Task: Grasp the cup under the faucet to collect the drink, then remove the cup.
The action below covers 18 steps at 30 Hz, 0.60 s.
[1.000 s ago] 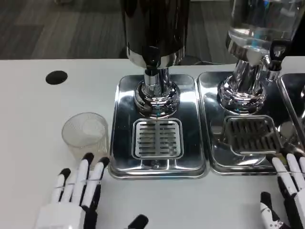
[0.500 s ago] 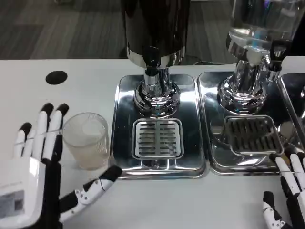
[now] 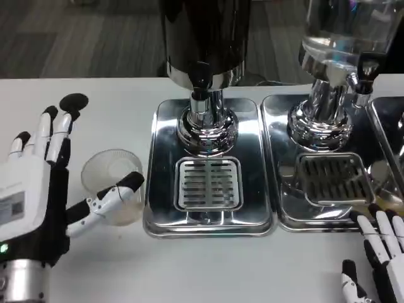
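Here the clear ribbed cup (image 3: 112, 183) looks, perhaps, empty.

The robot's white-and-black right hand (image 3: 379, 255) is cut off by the bottom and right edges, so how its fingers close cannot be told. Above it, the clear-tank dispenser (image 3: 344, 38) runs out of the top edge. The left hand's (image 3: 38, 189) thumb hides part of the clear plastic cup (image 3: 110, 183).
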Tool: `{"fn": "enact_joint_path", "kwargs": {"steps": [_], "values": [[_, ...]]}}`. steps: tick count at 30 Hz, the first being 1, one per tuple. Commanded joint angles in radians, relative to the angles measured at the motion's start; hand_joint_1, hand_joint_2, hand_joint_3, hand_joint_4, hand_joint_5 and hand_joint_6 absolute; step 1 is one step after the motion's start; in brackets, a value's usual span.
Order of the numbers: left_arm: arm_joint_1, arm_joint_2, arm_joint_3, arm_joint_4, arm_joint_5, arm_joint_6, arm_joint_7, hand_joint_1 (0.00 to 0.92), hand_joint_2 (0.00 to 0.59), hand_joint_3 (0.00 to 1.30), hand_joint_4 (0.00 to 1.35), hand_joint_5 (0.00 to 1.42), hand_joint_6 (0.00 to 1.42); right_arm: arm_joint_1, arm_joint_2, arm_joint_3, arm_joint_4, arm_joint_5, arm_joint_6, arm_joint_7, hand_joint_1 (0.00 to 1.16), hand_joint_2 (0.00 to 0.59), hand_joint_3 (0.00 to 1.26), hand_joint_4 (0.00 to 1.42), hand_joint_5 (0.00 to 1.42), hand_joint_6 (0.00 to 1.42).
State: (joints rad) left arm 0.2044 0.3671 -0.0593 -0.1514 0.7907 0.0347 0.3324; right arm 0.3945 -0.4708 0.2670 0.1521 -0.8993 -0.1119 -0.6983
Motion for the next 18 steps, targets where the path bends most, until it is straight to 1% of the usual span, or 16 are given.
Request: {"fn": "enact_joint_path", "kwargs": {"steps": [1, 9, 12, 18], "values": [[-0.044, 0.002, -0.023, 0.054, 0.003, 0.052, -0.075, 0.000, 0.031, 0.12, 0.00, 0.10, 0.05, -0.007, -0.002, 0.007, 0.009, 0.014, -0.019, 0.026, 0.17, 0.498, 0.09, 0.00, 0.00, 0.05], [-0.098, -0.001, -0.063, 0.088, 0.014, 0.099, -0.119, 0.000, 0.027, 0.12, 0.00, 0.10, 0.05, -0.012, -0.006, 0.010, 0.033, 0.026, -0.039, 0.038, 0.17, 0.499, 0.09, 0.00, 0.00, 0.06], [-0.111, -0.001, -0.073, 0.099, 0.013, 0.113, -0.123, 0.000, 0.023, 0.12, 0.00, 0.11, 0.06, -0.013, -0.006, 0.010, 0.038, 0.029, -0.045, 0.038, 0.17, 0.509, 0.10, 0.00, 0.00, 0.07], [-0.121, -0.001, -0.060, 0.154, -0.019, 0.118, -0.105, 0.000, 0.026, 0.13, 0.00, 0.12, 0.08, -0.015, -0.007, 0.009, 0.058, 0.037, -0.055, 0.035, 0.18, 0.506, 0.10, 0.00, 0.00, 0.07]]}}
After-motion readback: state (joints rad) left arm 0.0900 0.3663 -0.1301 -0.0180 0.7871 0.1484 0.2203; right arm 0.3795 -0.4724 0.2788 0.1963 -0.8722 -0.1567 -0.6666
